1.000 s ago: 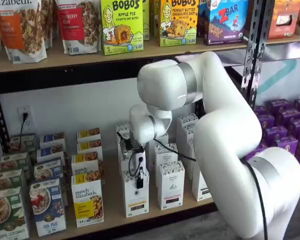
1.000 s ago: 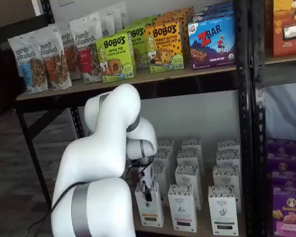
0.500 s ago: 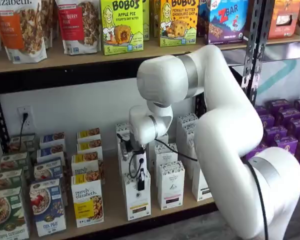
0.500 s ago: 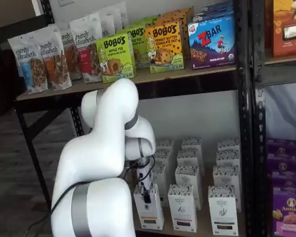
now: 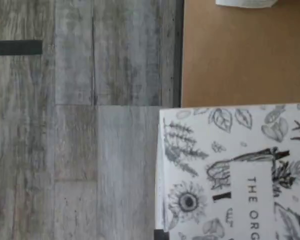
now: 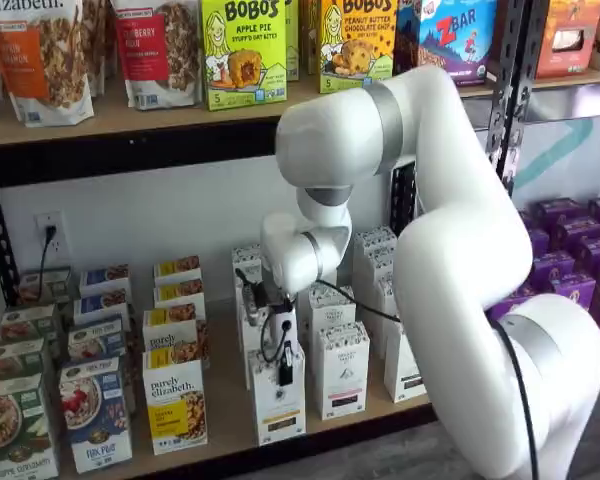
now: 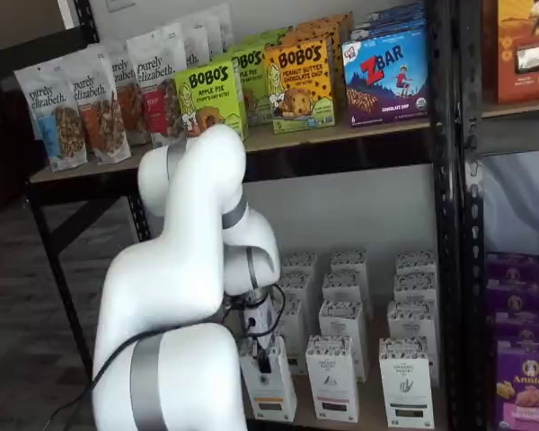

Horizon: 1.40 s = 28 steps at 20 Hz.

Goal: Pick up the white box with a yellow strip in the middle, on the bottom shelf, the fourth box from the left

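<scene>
In the wrist view we look down on the white box (image 5: 235,172), its leaf-patterned top jutting past the bottom shelf (image 5: 240,55) over the floor, which suggests it is being drawn out for lifting. In both shelf views our hand (image 6: 279,368) is clamped on the box top at the front of the row, the box tilted; one black finger shows plainly on the box's front.
</scene>
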Available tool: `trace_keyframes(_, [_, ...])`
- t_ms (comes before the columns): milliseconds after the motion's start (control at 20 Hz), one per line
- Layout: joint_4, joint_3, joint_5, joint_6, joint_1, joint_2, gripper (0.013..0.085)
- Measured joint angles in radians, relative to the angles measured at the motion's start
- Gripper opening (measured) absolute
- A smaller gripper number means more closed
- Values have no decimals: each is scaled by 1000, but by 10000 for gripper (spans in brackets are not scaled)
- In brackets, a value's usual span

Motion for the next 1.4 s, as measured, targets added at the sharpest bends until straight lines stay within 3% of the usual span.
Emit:
trace_keyframes(300, [-52,123,-51,54,5,-81,490])
trace_keyframes(600, [-46,234,-60,63,20,-164,490])
trace_keyframes(800, [-74,308,-82,92,22,-223,490])
trace_keyframes(1200, [-73,400,-33,96,28,-338,490])
trace_keyframes(1400, [-46,439,-22,74,30,-391,490])
